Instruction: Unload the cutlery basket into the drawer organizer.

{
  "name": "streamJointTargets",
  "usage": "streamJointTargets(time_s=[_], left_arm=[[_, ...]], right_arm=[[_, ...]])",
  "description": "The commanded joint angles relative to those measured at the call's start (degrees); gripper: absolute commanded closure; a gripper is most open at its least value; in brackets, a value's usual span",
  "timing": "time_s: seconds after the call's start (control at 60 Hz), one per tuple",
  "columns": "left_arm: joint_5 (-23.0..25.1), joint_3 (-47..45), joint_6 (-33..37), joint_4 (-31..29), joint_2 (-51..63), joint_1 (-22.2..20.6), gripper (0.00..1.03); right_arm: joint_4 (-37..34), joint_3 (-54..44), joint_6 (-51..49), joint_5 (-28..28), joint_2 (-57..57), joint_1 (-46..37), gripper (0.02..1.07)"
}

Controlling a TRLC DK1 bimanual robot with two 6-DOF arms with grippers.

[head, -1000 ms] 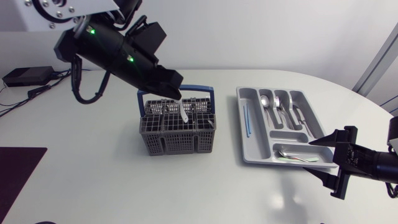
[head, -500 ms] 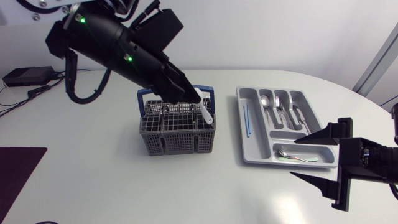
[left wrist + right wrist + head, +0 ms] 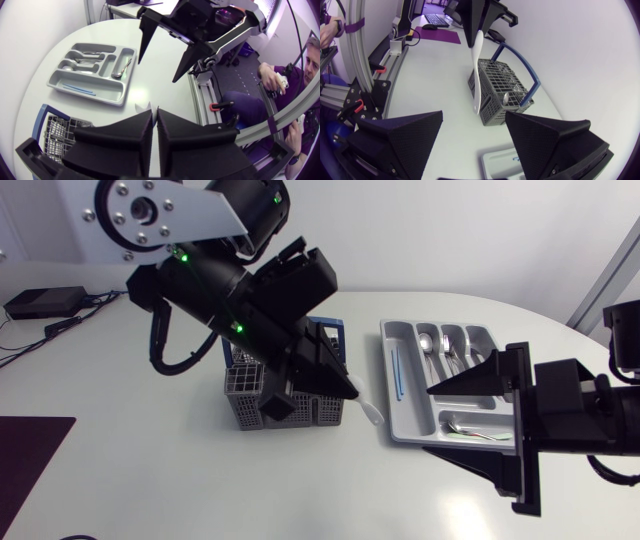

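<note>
White table (image 3: 130, 480) fills the head view. The grey cutlery basket (image 3: 241, 402) with its blue handle sits in the middle of the frame. The grey drawer organizer (image 3: 403, 430) lies to its right, near but not touching.

The left gripper (image 3: 350, 392) hangs over the right side of the basket, clamped tight on a white piece of cutlery (image 3: 371, 413). The white piece pokes out past the fingertips, over the gap between basket and organizer. I think it is held by 1 end so the right gripper can take the free end.

The right gripper (image 3: 428, 420) comes in from the right of the frame. Its 2 fingers are wide apart, point at the white piece and hold nothing. It may be moving in to take it.

Shiny spoons (image 3: 440, 345) lie in the upper slots, 1 more spoon (image 3: 475, 430) in the lower slot, and 2 thin blue sticks (image 3: 397, 370) in the long left slot. So I think part of the job is done.
</note>
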Motion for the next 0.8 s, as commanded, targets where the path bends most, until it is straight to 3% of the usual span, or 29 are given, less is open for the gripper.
streamJointTargets(time_s=[0.0, 0.2, 0.483, 0.7, 0.783], left_arm=[[2.8, -1.4, 4.0, -1.1, 0.9, -0.5, 0.98], [5.2, -0.5, 5.1, -2.0, 2.0, -1.6, 0.98], [7.5, 1.5, 5.3, -3.1, 3.7, -1.9, 0.98], [7.6, 3.0, 5.4, -3.5, 4.3, -1.7, 0.98], [7.7, 3.3, 5.4, -3.7, 4.7, -1.6, 0.98]], right_arm=[[2.3, 0.4, 6.1, 0.2, 0.1, 3.2, 0.18], [8.3, -0.9, 10.7, 3.2, 1.6, 8.6, 0.33], [12.8, -2.5, 12.3, 8.5, 2.8, 14.4, 0.65], [14.2, -3.2, 13.0, 9.3, 3.8, 15.9, 0.71], [14.5, -3.2, 13.0, 9.8, 4.4, 16.3, 0.85]])
